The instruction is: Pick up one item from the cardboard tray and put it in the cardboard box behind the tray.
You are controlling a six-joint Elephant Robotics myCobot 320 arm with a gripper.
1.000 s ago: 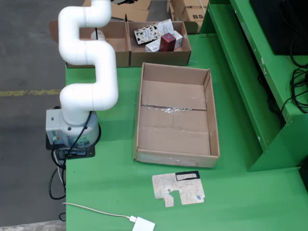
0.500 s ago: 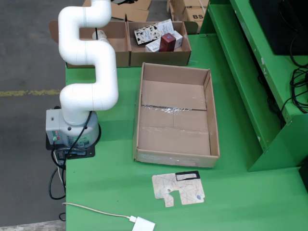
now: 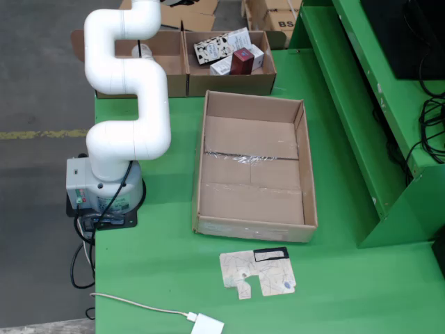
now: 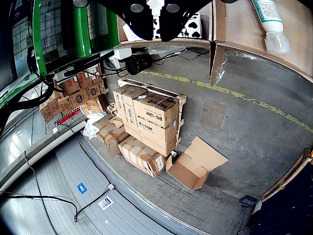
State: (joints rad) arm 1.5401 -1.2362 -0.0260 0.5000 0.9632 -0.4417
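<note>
In the fixed view a large shallow cardboard tray [image 3: 254,198] lies empty in the middle of the green table. Behind it stand two smaller cardboard boxes. The right one [image 3: 229,83] holds a cow-patterned carton [image 3: 221,47], a dark red box [image 3: 242,60] and a white one. The white arm [image 3: 128,104] reaches up over the left box [image 3: 163,82] and leaves the top edge, so its gripper is hidden there. In the gripper view the dark gripper [image 4: 154,22] fills the top edge. A white bottle [image 4: 270,22] lies in a cardboard compartment to its right.
A flattened printed cardboard piece [image 3: 259,273] and a white adapter with cable [image 3: 207,324] lie near the table's front. A green shelf frame [image 3: 361,104] borders the right side. The gripper view looks out over stacked cartons [image 4: 146,122] on the grey floor.
</note>
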